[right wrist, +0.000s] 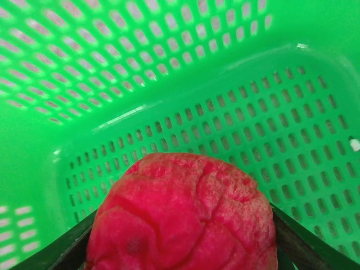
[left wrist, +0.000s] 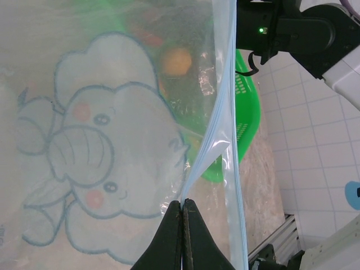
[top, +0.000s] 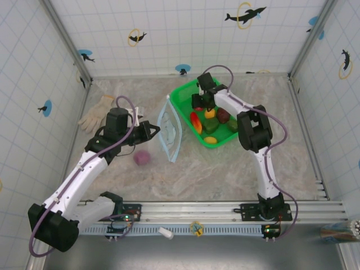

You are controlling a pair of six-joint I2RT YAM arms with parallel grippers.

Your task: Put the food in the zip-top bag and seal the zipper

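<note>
The zip-top bag (top: 170,129) stands on edge left of the basket, clear blue with an elephant print (left wrist: 101,140). My left gripper (top: 156,130) (left wrist: 183,202) is shut on the bag's mouth edge, beside the light-blue zipper (left wrist: 225,112). My right gripper (top: 203,104) reaches down into the green basket (top: 185,90). A wrinkled red food piece (right wrist: 180,219) fills the space between its fingers (right wrist: 304,242), which press against both sides of it. More food lies in the basket: yellow (top: 210,140), green (top: 211,125), maroon (top: 223,115). A purple piece (top: 142,158) rests on the table.
A white glove (top: 97,114) lies at the back left near the wall. The basket's mesh wall (right wrist: 169,84) closes in around the right gripper. The right arm (left wrist: 304,28) hangs over the basket, right of the bag. Tiled walls enclose the table.
</note>
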